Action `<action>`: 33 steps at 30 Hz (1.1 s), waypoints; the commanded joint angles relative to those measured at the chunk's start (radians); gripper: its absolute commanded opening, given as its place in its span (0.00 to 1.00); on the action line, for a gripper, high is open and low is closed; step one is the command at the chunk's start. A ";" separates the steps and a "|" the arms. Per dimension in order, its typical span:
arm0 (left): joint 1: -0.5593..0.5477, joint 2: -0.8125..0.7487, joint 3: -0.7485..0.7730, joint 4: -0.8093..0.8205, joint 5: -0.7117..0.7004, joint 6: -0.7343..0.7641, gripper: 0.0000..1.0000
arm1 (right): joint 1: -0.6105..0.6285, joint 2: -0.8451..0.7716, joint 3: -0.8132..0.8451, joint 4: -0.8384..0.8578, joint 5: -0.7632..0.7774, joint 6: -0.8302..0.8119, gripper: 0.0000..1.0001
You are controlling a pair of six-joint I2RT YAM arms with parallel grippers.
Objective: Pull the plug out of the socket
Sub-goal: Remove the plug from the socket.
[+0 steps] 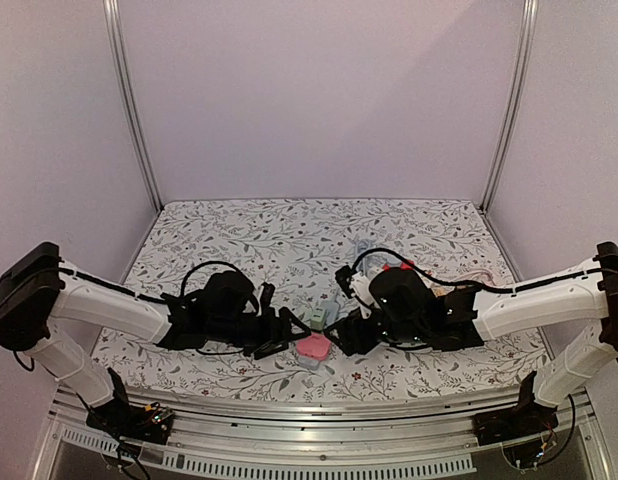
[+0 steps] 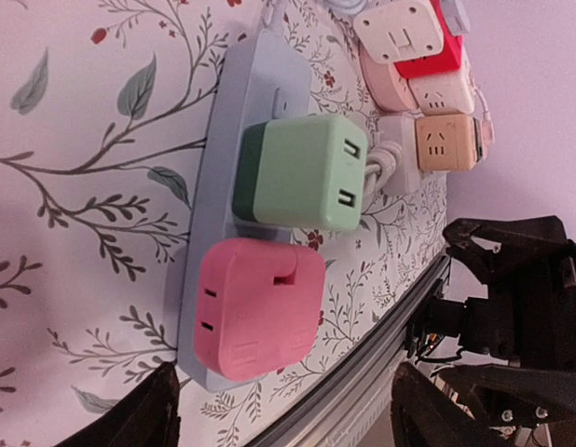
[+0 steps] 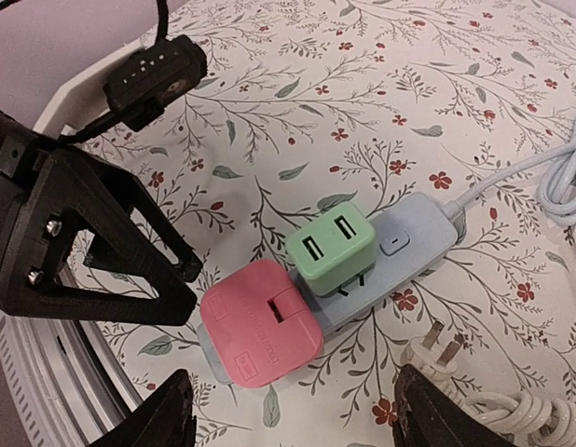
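The right gripper's (image 3: 293, 410) fingers stand apart and empty, just short of the pink plug (image 3: 260, 321). The left gripper (image 2: 288, 410) faces the plug from the other side, its fingers also spread and holding nothing. The plug sits pushed into the near end of the grey power strip (image 3: 414, 237), its back facing up. The strip's long axis runs away from the arms, past a green charger (image 3: 332, 247), to a white cable (image 3: 563, 191) on the flowered cloth (image 3: 316, 93).
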 commanded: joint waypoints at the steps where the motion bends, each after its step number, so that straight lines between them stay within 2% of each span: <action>1: -0.018 0.058 0.016 0.038 0.035 -0.002 0.75 | 0.006 0.004 -0.011 0.032 0.016 0.029 0.72; 21: -0.019 0.126 0.088 0.057 0.087 0.011 0.71 | 0.005 -0.016 -0.060 0.080 0.035 0.051 0.72; 33: -0.018 0.104 0.106 0.045 0.050 0.021 0.70 | 0.006 -0.022 -0.073 0.087 0.005 0.036 0.72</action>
